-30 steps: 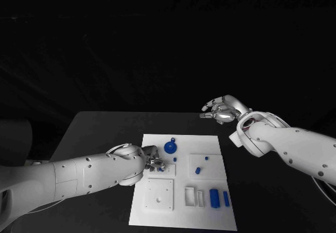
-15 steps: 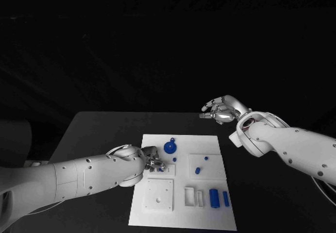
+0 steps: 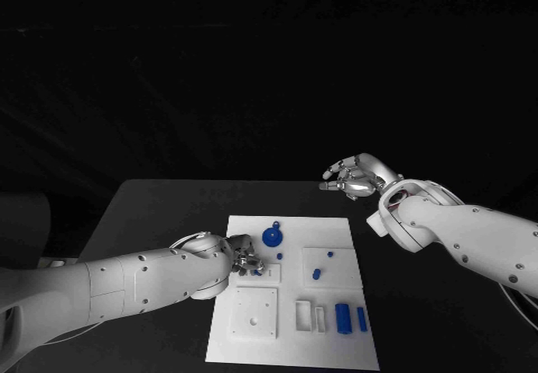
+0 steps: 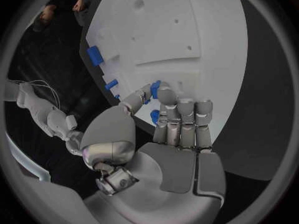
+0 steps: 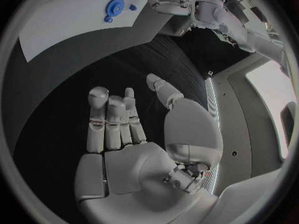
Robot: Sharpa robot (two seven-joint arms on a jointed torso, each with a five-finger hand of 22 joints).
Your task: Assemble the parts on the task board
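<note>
The left hand point(image 3: 241, 260) covered part of the task board point(image 3: 337, 353), so the small blue part point(image 4: 155, 88) at its fingertips point(image 4: 166, 93) was mostly hidden. Its shape was too small to tell. The left arm point(image 3: 101, 291) and right arm point(image 3: 471, 237) were cut off by the picture's edges.

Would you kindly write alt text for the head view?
The left hand works at a small blue part on the white task board. The right hand hangs open above the black table, beyond the board.
</note>
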